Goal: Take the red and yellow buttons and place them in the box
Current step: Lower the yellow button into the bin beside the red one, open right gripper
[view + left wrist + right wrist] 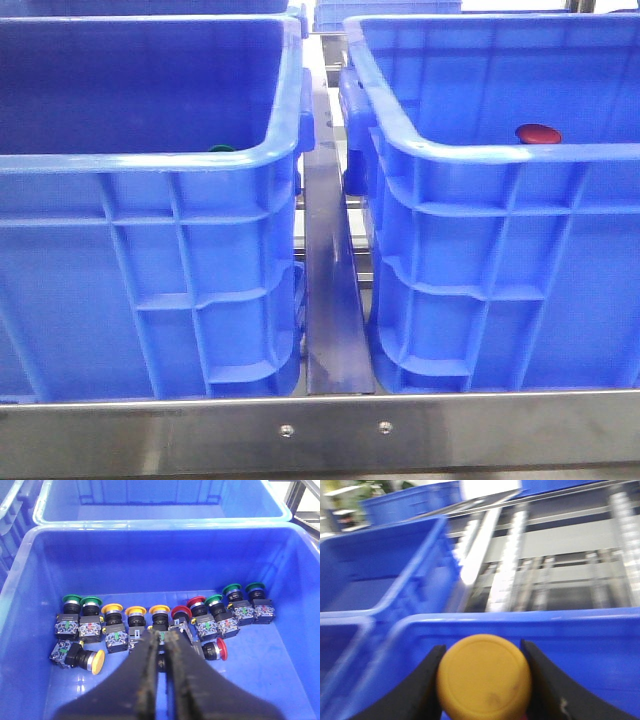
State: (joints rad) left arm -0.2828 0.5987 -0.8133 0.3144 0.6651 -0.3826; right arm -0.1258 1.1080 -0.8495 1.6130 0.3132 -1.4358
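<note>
My right gripper (482,648) is shut on a yellow button (484,680), its round cap facing the camera, just above the rim of a blue box (570,616); the view is blurred. In the front view the right box (480,152) holds one red button (538,133). The left wrist view shows the left crate (150,530) with a row of buttons: yellow caps (135,611), red caps (196,601), and a red one (220,650) and a yellow one (97,661) lying on their sides. My left gripper (162,638) hangs over the row's middle, its jaws almost together. Neither gripper shows in the front view.
Green-capped buttons (71,599) stand at both ends of the row, and one green cap (221,149) peeks over the left crate's rim. A metal divider (335,300) runs between the two crates. More blue crates (160,500) stand behind.
</note>
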